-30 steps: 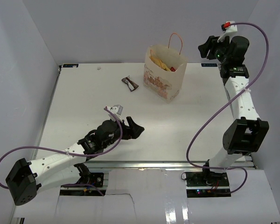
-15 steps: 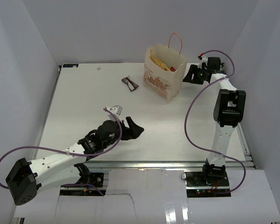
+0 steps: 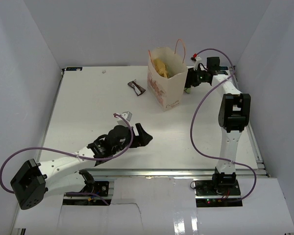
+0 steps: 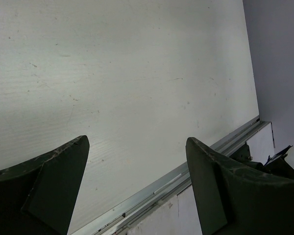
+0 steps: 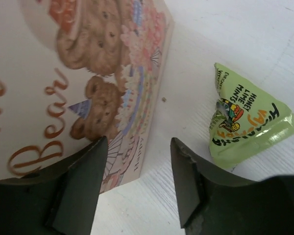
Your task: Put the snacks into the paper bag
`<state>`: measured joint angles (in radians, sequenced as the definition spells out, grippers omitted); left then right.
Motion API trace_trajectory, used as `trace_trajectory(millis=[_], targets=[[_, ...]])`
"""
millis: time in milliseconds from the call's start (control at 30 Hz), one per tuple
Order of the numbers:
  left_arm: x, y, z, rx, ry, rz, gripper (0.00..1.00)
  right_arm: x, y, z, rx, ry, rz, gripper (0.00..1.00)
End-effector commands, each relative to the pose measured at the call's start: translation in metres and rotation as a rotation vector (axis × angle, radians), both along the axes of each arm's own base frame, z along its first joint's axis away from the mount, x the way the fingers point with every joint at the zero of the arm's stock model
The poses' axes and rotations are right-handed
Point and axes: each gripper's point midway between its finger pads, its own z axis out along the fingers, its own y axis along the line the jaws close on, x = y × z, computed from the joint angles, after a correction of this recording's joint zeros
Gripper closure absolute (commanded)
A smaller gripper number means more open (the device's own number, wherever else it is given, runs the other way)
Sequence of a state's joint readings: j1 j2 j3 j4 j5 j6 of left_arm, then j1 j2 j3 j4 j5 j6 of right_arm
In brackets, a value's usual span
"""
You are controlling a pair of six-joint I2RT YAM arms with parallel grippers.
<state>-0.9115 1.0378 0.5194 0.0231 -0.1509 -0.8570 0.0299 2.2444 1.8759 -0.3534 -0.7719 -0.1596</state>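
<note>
The paper bag (image 3: 165, 85) stands at the back of the table with yellow snacks (image 3: 161, 66) showing in its open top. My right gripper (image 3: 189, 82) is low at the bag's right side, open, with nothing held. In the right wrist view its fingers (image 5: 83, 181) frame the bag's printed bear side (image 5: 88, 63) and lower corner; a green mints packet (image 5: 247, 122) lies just right of them. A dark brown wrapper (image 3: 136, 87) lies left of the bag. My left gripper (image 3: 141, 136) hovers open and empty over bare table (image 4: 137, 73).
A small white cable mount sits on the left arm's wrist. The table's metal front rail (image 4: 196, 166) runs under the left gripper. Grey walls close in the left, back and right sides.
My right arm has swung down from high behind the table to the bag's right side. The bag has shifted left and turned. The left arm has edged slightly forward.
</note>
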Motion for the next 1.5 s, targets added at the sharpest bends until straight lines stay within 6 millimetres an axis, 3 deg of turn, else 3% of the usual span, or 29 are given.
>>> trace_trajectory(millis=[0,33,133,200,400,700,800,933,1000,1033,1067,1133,1167,1200,1333,1367,1400,1433,1467], targets=[[0.006,-0.007,0.019,-0.033,-0.033,-0.008,0.1,0.023,-0.011,-0.004,-0.11,-0.029,-0.112,0.38],[0.006,-0.007,0.018,-0.03,-0.033,-0.007,0.1,0.035,-0.023,-0.007,-0.172,-0.045,-0.182,0.29],[0.006,-0.007,0.017,-0.024,-0.031,-0.007,0.1,0.053,-0.031,-0.017,-0.27,-0.062,-0.262,0.2],[0.007,-0.007,0.017,-0.023,-0.031,-0.004,0.1,0.063,-0.029,-0.012,-0.31,-0.122,-0.241,0.19],[0.008,-0.007,0.013,-0.008,-0.019,-0.002,0.1,0.081,-0.024,-0.032,-0.399,-0.19,-0.206,0.21],[0.01,-0.007,0.014,0.0,-0.015,0.007,0.1,0.095,-0.027,-0.059,-0.473,-0.2,-0.245,0.46],[0.012,-0.007,0.016,-0.005,-0.017,0.018,0.1,0.096,-0.03,-0.065,-0.489,-0.196,-0.254,0.7],[0.014,-0.005,0.018,-0.013,-0.018,0.04,0.1,0.086,-0.035,-0.063,-0.457,-0.164,-0.251,0.91],[0.013,-0.005,0.018,-0.015,-0.019,0.042,0.1,0.083,-0.045,-0.044,-0.412,-0.169,-0.263,0.92],[0.014,-0.004,0.017,-0.015,-0.017,0.047,0.1,0.076,-0.048,-0.047,-0.398,-0.149,-0.258,0.92],[0.014,-0.004,0.017,-0.014,-0.018,0.049,0.1,0.075,-0.059,-0.024,-0.373,-0.172,-0.285,0.92],[0.014,-0.002,0.017,-0.017,-0.02,0.054,0.1,0.067,-0.063,-0.004,-0.314,-0.199,-0.269,0.92],[0.014,-0.001,0.017,-0.017,-0.022,0.057,0.1,0.055,-0.066,-0.006,-0.296,-0.179,-0.262,0.92],[0.014,-0.001,0.017,-0.019,-0.026,0.056,0.1,0.048,-0.076,0.028,-0.246,-0.224,-0.259,0.92],[0.015,0.0,0.017,-0.023,-0.038,0.063,0.09,0.014,-0.081,0.1,-0.154,-0.378,-0.261,0.92],[0.016,0.0,0.018,-0.027,-0.043,0.062,0.09,0.0,-0.082,0.138,-0.141,-0.456,-0.276,0.92],[0.017,0.0,0.018,-0.027,-0.047,0.064,0.09,-0.011,-0.082,0.137,-0.129,-0.443,-0.302,0.92],[0.017,0.0,0.019,-0.029,-0.051,0.066,0.09,-0.019,-0.087,0.172,-0.122,-0.538,-0.354,0.92],[0.017,0.0,0.02,-0.029,-0.053,0.066,0.09,-0.024,-0.086,0.188,-0.098,-0.57,-0.367,0.92]])
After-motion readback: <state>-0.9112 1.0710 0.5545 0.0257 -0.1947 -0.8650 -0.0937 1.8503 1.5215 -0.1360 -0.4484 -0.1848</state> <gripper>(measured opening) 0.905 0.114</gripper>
